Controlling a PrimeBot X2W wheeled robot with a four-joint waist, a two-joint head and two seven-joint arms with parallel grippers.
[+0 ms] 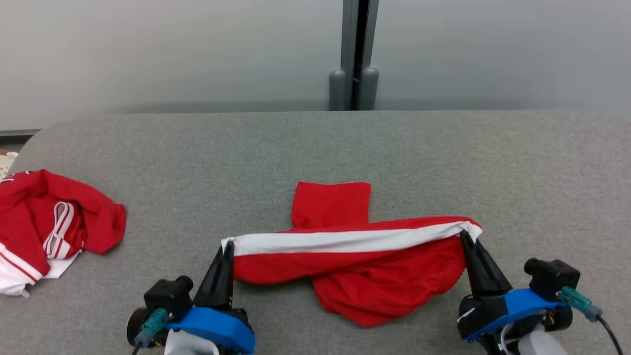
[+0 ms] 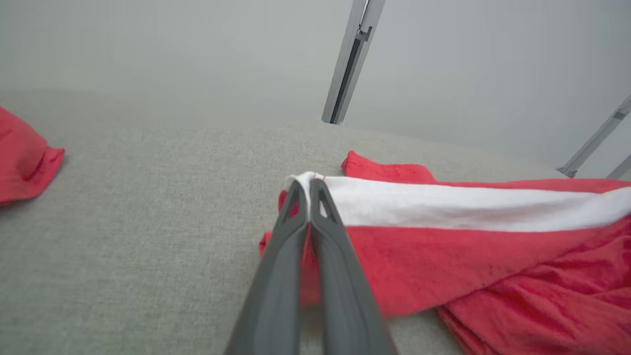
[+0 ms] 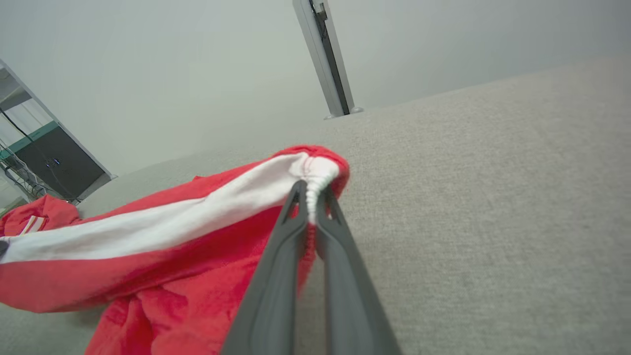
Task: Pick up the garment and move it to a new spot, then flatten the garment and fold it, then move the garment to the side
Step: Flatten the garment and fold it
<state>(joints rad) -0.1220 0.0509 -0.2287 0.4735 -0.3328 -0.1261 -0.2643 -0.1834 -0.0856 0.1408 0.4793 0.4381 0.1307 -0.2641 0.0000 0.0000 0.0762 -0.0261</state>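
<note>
The garment (image 1: 355,261) is red with a white band and lies rumpled at the middle front of the grey table. My left gripper (image 1: 227,246) is shut on the band's left end, and my right gripper (image 1: 466,234) is shut on its right end. The white band stretches between the two grippers. In the left wrist view the left gripper (image 2: 309,185) pinches the garment (image 2: 443,246) at the band's corner. In the right wrist view the right gripper (image 3: 309,190) pinches bunched white cloth of the garment (image 3: 172,246).
A second red and white garment (image 1: 44,227) lies crumpled at the table's left edge. The grey table (image 1: 443,158) stretches back to a pale wall with a grey post (image 1: 355,54).
</note>
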